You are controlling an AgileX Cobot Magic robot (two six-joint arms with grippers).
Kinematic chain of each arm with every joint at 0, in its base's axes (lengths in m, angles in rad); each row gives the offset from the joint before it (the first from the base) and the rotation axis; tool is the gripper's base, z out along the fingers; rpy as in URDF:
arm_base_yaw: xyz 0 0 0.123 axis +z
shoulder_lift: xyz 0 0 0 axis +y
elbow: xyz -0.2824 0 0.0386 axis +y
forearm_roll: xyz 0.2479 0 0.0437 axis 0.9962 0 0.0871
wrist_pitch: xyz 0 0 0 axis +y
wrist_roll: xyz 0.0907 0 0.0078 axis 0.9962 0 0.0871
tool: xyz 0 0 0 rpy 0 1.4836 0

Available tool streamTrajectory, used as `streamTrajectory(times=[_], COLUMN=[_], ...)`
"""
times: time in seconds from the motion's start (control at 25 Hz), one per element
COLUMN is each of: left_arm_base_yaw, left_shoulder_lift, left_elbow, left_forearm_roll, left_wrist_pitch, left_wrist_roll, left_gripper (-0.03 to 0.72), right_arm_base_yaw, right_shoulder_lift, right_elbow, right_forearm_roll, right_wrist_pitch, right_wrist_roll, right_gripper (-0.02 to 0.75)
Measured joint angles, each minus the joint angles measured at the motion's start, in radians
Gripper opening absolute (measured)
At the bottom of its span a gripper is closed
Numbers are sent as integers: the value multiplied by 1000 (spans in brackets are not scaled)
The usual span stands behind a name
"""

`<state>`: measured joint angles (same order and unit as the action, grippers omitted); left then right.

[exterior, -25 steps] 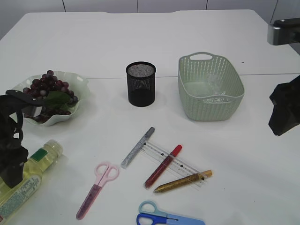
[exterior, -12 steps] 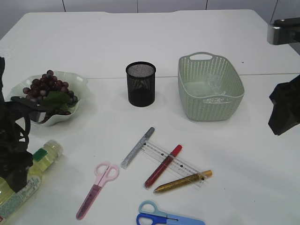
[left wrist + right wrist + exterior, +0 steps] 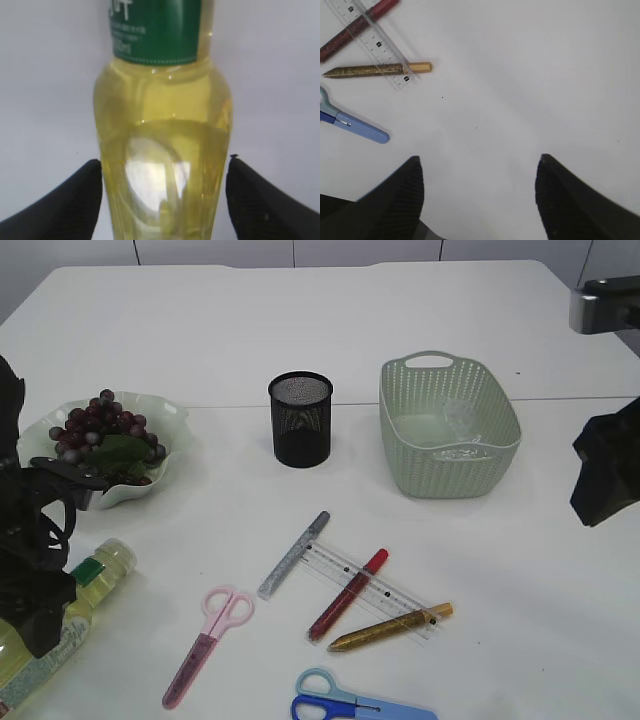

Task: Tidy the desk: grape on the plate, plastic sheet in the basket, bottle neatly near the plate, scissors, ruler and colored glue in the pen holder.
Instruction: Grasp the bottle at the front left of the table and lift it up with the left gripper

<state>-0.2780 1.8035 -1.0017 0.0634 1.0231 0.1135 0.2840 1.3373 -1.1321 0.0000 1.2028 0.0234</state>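
Between the spread-apart fingers of the left end effector, a yellow-filled, green-labelled bottle

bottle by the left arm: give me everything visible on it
The bottle is clear plastic, filled with pale yellow liquid, with a green label band near the neck. It lies on its side on the table at the front left, below the plate of grapes, neck pointing toward the plate. The left arm hides its lower body. In the wrist view the left pincer straddles it, fingers flanking both sides; actual contact cannot be told.
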Motion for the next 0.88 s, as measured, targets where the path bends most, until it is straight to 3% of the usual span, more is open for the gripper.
streamTrajectory(times=[0.48,0.88], left_arm_base_yaw=[0,-11], left_shoulder_lift=[2,2], left_elbow=[0,0], left_forearm_roll=[-18,-17], left_wrist_pitch=[8,23], left_wrist_roll=[0,-1], left_gripper=[614,617], right_arm_base_yaw=[0,0], right_shoulder_lift=[0,0], right_elbow=[0,0], right_forearm_roll=[0,0], right_wrist_pitch=[-21,-23], right_wrist_roll=[0,0], right_gripper=[515,515])
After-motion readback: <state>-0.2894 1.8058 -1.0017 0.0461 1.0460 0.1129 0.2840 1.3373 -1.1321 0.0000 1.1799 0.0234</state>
